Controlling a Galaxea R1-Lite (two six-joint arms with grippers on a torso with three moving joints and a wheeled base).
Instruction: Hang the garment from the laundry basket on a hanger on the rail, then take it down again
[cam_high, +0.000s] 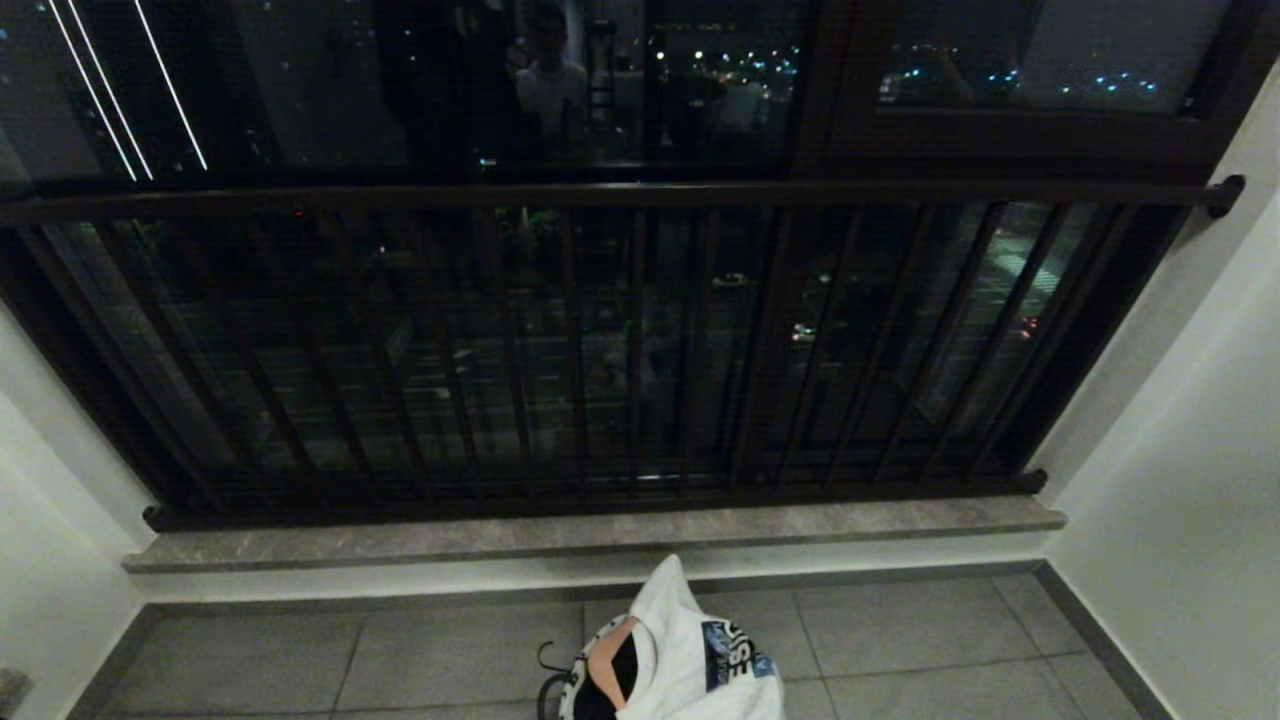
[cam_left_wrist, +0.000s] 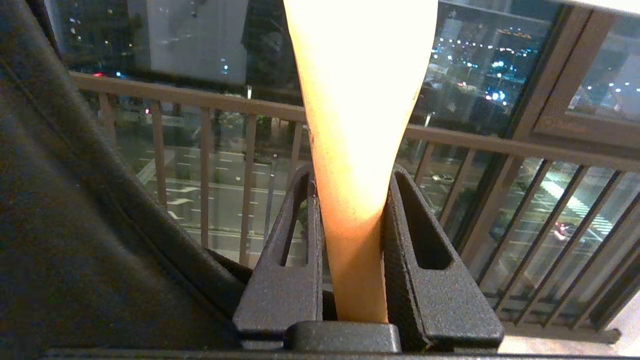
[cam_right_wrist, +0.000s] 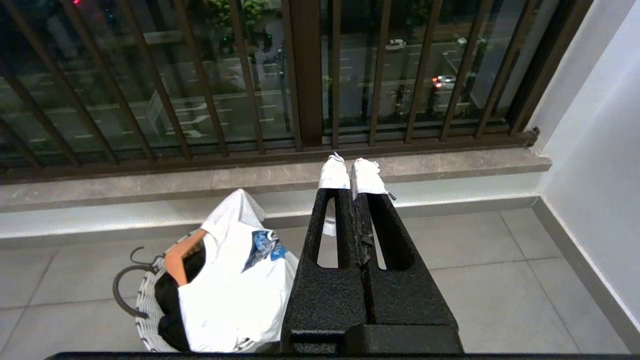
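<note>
The left gripper (cam_left_wrist: 350, 200) is clenched on a pale wooden hanger arm (cam_left_wrist: 357, 125), which rises from between the two black jaws and widens above them. Dark fabric (cam_left_wrist: 75, 215) hangs close alongside the jaws on one side; whether it is a garment on this hanger cannot be told. Beyond the fingertips stands the brown window grille (cam_left_wrist: 500, 145) with the night street behind the glass.

The right gripper (cam_right_wrist: 352, 175) is closed on nothing, its white-taped tips pressed together. Below it and to one side sits the laundry basket (cam_right_wrist: 150, 320), round, with a white patterned rim, on the grey floor tiles (cam_right_wrist: 500, 295). A white printed T-shirt (cam_right_wrist: 235, 290) is draped over the basket, with an orange-tan hanger shoulder (cam_right_wrist: 180, 252) and a dark hook (cam_right_wrist: 122, 290) showing at its edge. In the head view the basket (cam_high: 575, 690) lies at the lower edge, before the stone sill (cam_high: 600, 535).

The pale rail is most likely what shows at the top right edge of the left wrist view.

Step in hand, as judged: carrying the gripped hanger up toward the rail. Recommended practice:
- Keep the clamp firm; the hanger arm tapers and may slip.
- Hold the hanger upright so the hook leads.
- Bring the rail fully into view before committing.
- Keep hanging fabric clear of the grille bars.
</note>
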